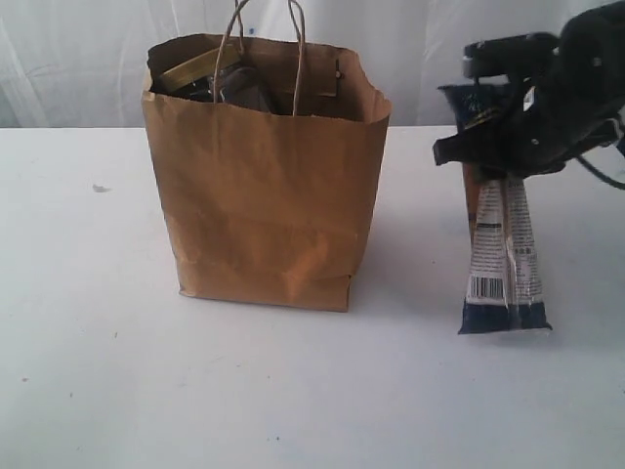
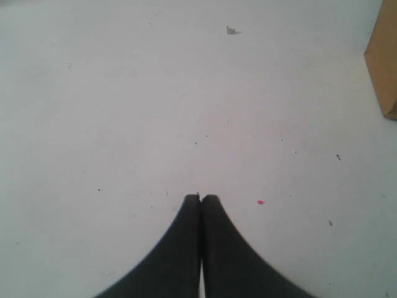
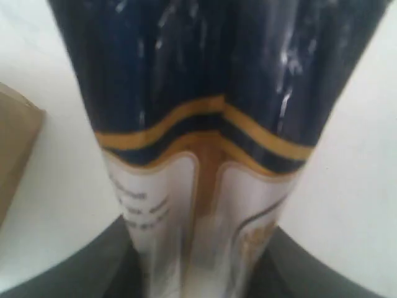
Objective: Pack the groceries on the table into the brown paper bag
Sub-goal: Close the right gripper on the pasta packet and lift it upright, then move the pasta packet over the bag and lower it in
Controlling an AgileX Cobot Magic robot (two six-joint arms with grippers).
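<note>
One item is left out, as far as I can see. In the exterior view the noodle packet (image 1: 503, 254) is off to the right of the paper bag (image 1: 264, 195), well apart from it. It stands on end with its long axis upright, barcode end down at the table (image 1: 98, 371) and dark-blue end up. I cannot tell whether it rests on the table. My right claw (image 1: 493, 147) pinches it near the top. Dark things show in the bag's mouth, so I judge this a late pick, perhaps the last. The next move calls for a lift that clears the ragged rim and the cord handles, a carry leftward over the opening, then a lowering end first.

In the left wrist view my left claw (image 2: 200, 198) is pressed together on nothing, over bare table, with a bag corner at the picture's edge.

In the right wrist view the packet fills the picture and runs lengthwise away from the camera. Its plastic is creased between the dark fingers (image 3: 74, 273) on either side.
</note>
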